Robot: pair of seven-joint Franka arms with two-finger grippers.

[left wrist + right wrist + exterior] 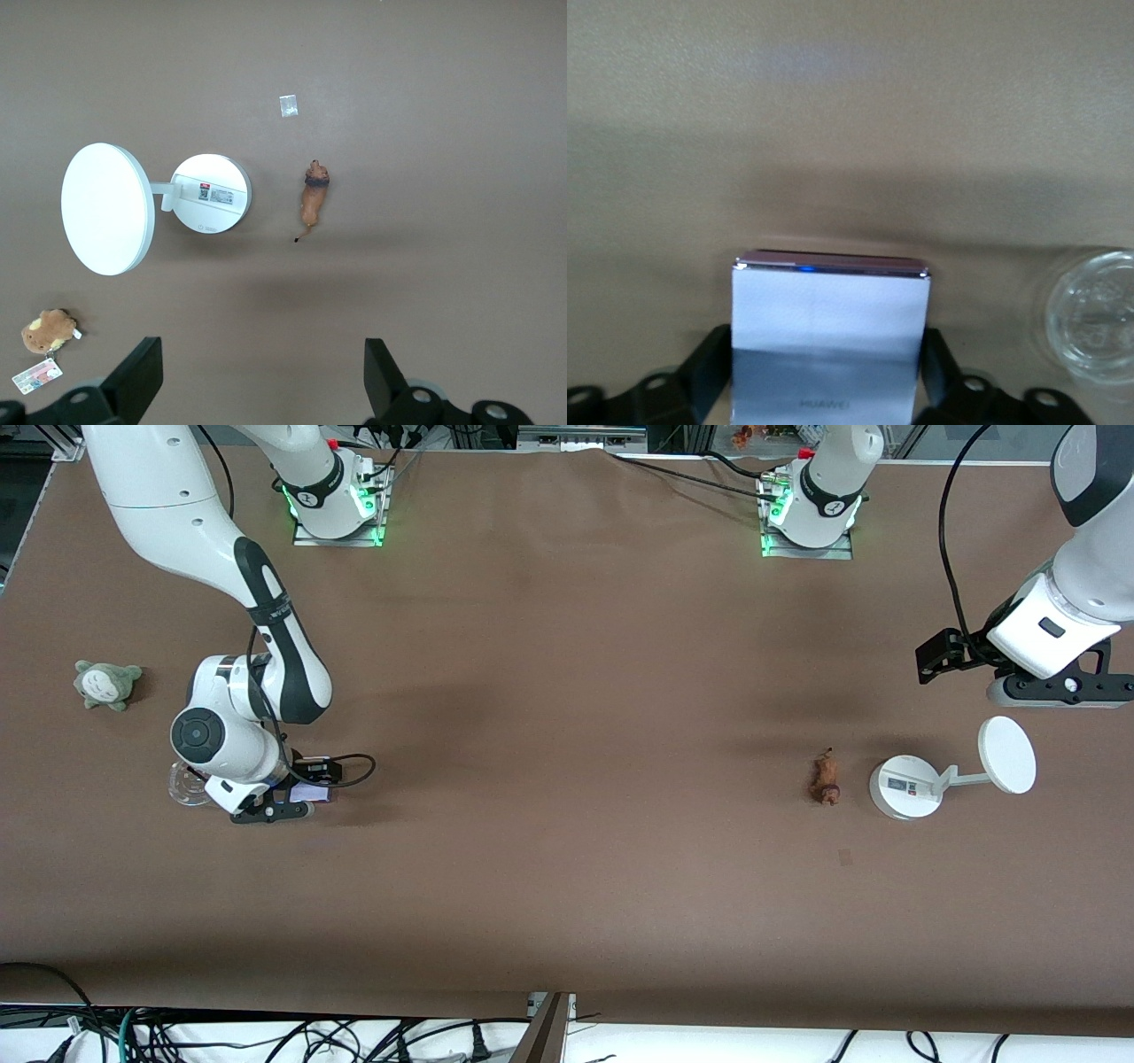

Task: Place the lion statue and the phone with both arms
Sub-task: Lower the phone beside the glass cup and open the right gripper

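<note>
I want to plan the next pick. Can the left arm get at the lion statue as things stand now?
Probably yes. The left hand hangs open above the table, and the lion statue lies alone on bare table beside the white stand, apart from it. Nothing covers it; only the stand is close.

Front high overview; left wrist overhead; right wrist close, low.
</note>
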